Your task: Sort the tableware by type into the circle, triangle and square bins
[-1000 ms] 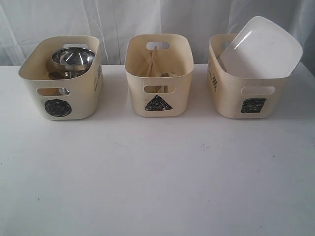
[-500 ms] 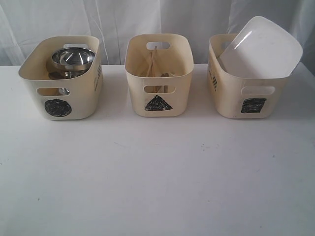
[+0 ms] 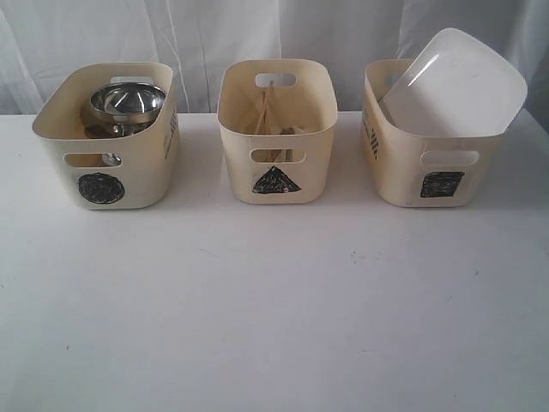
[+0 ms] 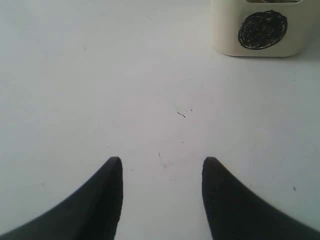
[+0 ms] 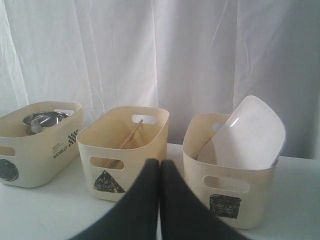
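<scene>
Three cream bins stand in a row at the back of the table. The circle bin (image 3: 107, 142) on the left holds a steel bowl (image 3: 127, 101) stacked on other steel ware. Wooden chopsticks (image 3: 264, 112) lean inside the triangle bin (image 3: 276, 137) in the middle. A large white square plate (image 3: 455, 84) sticks up tilted out of the square bin (image 3: 429, 150) on the right. Neither arm shows in the exterior view. My left gripper (image 4: 161, 162) is open over bare table near the circle bin (image 4: 260, 30). My right gripper (image 5: 160, 164) is shut on nothing, facing the bins. Mugs, white bowl and cutlery are hidden.
A white curtain (image 3: 274, 34) hangs behind the bins. The white table (image 3: 274, 309) stretches in front of them, with a few small dark specks (image 4: 181, 114) on it.
</scene>
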Available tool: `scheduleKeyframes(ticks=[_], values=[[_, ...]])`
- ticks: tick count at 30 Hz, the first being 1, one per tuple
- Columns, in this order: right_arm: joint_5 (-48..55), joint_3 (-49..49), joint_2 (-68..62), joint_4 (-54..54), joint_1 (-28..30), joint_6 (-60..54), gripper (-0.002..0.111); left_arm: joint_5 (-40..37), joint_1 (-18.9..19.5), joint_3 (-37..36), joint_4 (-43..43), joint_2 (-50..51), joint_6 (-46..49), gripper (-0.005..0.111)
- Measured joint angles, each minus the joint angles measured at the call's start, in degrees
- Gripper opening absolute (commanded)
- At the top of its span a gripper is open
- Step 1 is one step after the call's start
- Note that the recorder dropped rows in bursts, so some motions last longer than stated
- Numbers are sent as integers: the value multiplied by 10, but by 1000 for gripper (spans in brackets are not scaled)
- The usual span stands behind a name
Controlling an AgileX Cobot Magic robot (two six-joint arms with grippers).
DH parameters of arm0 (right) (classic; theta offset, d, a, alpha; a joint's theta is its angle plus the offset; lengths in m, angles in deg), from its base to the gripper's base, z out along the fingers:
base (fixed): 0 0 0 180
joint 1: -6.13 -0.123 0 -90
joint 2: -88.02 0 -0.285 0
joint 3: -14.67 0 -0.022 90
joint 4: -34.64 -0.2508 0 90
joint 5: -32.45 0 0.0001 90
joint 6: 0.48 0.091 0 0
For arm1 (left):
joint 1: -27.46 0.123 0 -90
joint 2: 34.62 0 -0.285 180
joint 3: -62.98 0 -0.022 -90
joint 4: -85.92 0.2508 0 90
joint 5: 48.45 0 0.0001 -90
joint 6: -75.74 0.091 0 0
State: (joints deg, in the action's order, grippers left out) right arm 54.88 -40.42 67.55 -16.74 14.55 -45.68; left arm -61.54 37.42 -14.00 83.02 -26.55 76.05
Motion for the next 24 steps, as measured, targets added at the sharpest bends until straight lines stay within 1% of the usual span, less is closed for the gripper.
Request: scheduleKeyframes(ticks=[3, 6, 10, 12, 14, 17, 20, 22, 24], values=[[-19, 0, 0, 21, 0, 1, 0, 0, 0, 0, 0, 0, 0, 54], [-59, -5, 0, 43, 0, 1, 0, 0, 0, 0, 0, 0, 0, 54], [-107, -38, 16, 65, 0, 4, 0, 0, 0, 0, 0, 0, 0, 54], [-126, -62, 37, 96, 0, 31, 0, 0, 0, 0, 0, 0, 0, 54], [-139, -83, 61, 164, 0, 94, 0, 0, 0, 0, 0, 0, 0, 54], [-140, -102, 94, 317, 0, 264, 0, 0, 0, 0, 0, 0, 0, 54], [-134, -111, 108, 437, 0, 398, 0, 0, 0, 0, 0, 0, 0, 54], [-133, -121, 113, 479, 0, 444, 0, 0, 0, 0, 0, 0, 0, 54], [-132, -133, 117, 500, 0, 463, 0, 0, 0, 0, 0, 0, 0, 54]])
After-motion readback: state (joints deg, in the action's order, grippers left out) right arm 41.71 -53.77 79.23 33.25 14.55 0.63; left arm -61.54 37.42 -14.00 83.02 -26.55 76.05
